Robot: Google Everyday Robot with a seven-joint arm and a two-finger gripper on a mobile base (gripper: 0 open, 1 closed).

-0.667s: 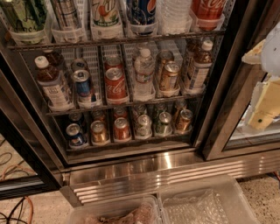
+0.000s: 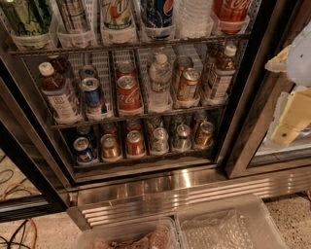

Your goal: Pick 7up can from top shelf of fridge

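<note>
The camera view looks a little downward into the fridge [image 2: 184, 187], and the top shelf [image 2: 170, 41] crosses the upper part of the picture. The 7up can [image 2: 116, 17] stands upright on this shelf in the third lane from the left, at the front of its clear plastic tray. Its upper part is cut off by the picture edge. Just beside it to the right is a Pepsi can [image 2: 156, 12], then a clear bottle [image 2: 194, 14], and farther right a Coca-Cola can [image 2: 232, 9]. I think the lane trays are there to keep each drink in its own row, and the thin front rail stops the cans from sliding off. For this reason a grasp probably has to come from the front, above the rail.

The gripper [image 2: 290, 104] is at the right edge, in front of the right glass door. It is lower than the top shelf and well apart from the 7up can. I cannot tell if it is open or closed, but it holds nothing from the shelf. Probably it is kept to the side so that the shelves remain visible.

Compared with the earlier frame, almost nothing differs: the cans, the shelves and the gripper lie at the same places, so the reach toward the can is not yet visible
</note>
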